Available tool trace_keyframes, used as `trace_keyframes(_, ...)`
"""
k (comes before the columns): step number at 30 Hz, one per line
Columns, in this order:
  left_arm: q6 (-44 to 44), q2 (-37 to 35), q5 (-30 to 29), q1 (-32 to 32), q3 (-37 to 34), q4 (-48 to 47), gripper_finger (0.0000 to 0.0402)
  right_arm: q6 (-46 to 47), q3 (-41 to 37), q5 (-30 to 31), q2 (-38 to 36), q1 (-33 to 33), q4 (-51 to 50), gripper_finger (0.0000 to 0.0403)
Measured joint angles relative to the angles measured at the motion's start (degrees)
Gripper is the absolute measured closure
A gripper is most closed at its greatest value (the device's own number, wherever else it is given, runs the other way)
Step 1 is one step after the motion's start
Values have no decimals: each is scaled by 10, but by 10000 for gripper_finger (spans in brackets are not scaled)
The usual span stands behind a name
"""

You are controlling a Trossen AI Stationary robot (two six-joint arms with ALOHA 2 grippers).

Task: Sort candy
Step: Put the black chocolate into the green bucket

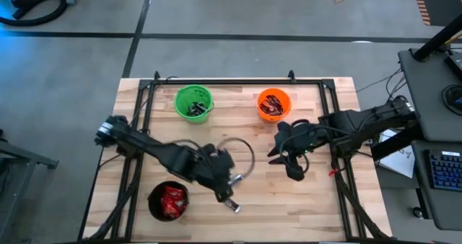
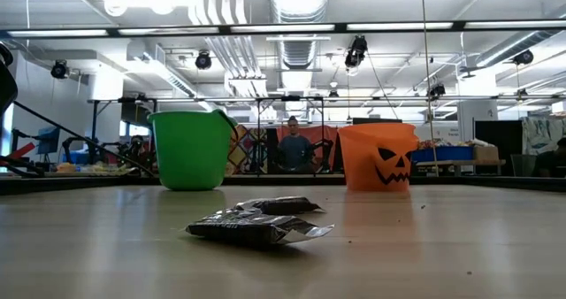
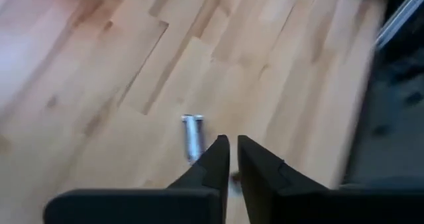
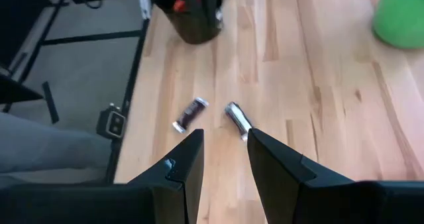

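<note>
Candy sorting close to finished on a wooden counter point(image 1: 317, 193).

Most sweets already binned: red packets in black bucket point(image 1: 168, 201), dark bars in green bucket point(image 1: 194, 103) and orange bucket point(image 1: 273, 105). Two black-silver bars point(image 4: 238, 120) left loose near front edge. Left claw point(image 3: 232, 159) nearly shut, empty, well above the counter. Right claw point(image 4: 224, 151) partly open, empty, waiting mid-counter.

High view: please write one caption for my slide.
Left gripper nearly shut high above the loose candies; right gripper waits by orange bucket.
</note>
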Motion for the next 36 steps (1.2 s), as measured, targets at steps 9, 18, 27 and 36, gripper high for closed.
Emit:
trace_keyframes(9,99,83,-62,-20,-64,111,315,22,-20,1,0,3,16,291)
trace_keyframes(18,89,39,-113,-52,-280,345,335,31,-21,1,-4,6,65,291)
trace_keyframes(27,128,47,-84,-50,-427,577,365,56,-25,19,-4,6,121,291)
trace_keyframes(36,157,67,-133,-38,-437,585,285,98,-25,67,-4,6,127,291)
